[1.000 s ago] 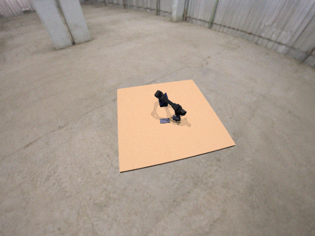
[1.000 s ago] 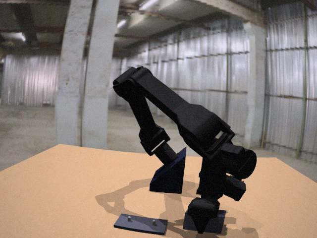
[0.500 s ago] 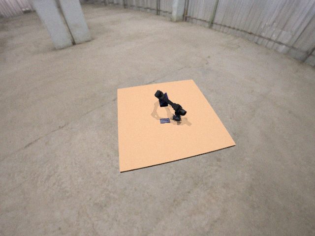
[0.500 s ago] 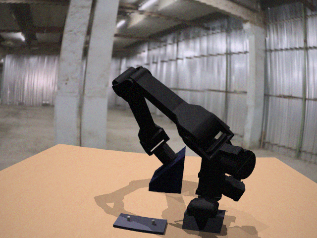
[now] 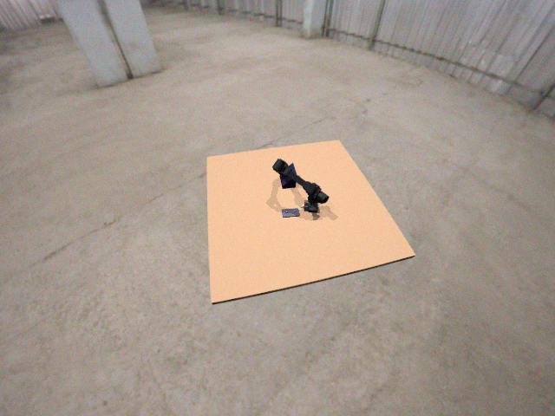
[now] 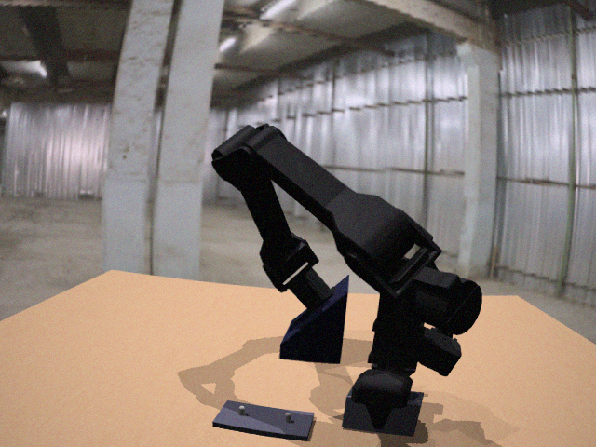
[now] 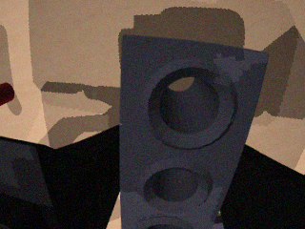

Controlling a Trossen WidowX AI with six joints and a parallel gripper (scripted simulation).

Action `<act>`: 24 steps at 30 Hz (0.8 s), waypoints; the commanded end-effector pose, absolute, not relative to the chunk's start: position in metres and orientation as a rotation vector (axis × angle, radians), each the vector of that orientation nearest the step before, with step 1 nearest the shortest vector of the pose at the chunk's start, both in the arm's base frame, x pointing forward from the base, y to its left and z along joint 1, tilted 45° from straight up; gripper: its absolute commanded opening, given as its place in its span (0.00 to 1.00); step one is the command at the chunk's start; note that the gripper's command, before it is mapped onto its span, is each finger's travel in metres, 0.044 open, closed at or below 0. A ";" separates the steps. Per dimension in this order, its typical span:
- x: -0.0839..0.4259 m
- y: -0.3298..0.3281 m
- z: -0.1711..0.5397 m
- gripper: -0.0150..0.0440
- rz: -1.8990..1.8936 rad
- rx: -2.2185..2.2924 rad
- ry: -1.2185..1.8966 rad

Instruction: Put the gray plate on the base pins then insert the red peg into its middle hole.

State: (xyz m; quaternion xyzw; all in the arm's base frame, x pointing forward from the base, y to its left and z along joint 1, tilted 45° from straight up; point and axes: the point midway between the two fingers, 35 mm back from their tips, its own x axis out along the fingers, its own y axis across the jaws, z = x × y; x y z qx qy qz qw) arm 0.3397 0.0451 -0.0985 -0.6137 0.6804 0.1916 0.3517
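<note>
The gray plate (image 7: 135, 95) fills the middle of the wrist view, with round holes in a row. My gripper (image 7: 172, 132) is shut on the plate, one dark finger at each long side. In the exterior view the arm is mounted on the slanted face of a dark blue wedge (image 6: 318, 336) (image 5: 288, 182). The plate shows in the gripper there. The base (image 5: 290, 215) (image 6: 264, 419) lies flat with two upright pins, both bare. One end of the red peg (image 7: 6, 93) shows at the left edge of the wrist view; the rest is cut off.
The gripper with the plate is right of the base, with a small gap between them. The wedge is behind the base. Both stand on a tan board (image 5: 269, 259) (image 6: 96, 336), with concrete floor (image 5: 112, 269) around it.
</note>
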 end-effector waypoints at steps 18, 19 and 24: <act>0.353 0.098 -0.056 0.25 0.499 -1.583 1.730; 0.353 0.101 -0.054 0.25 0.500 -1.583 1.729; 0.353 0.112 -0.043 0.25 0.501 -1.583 1.727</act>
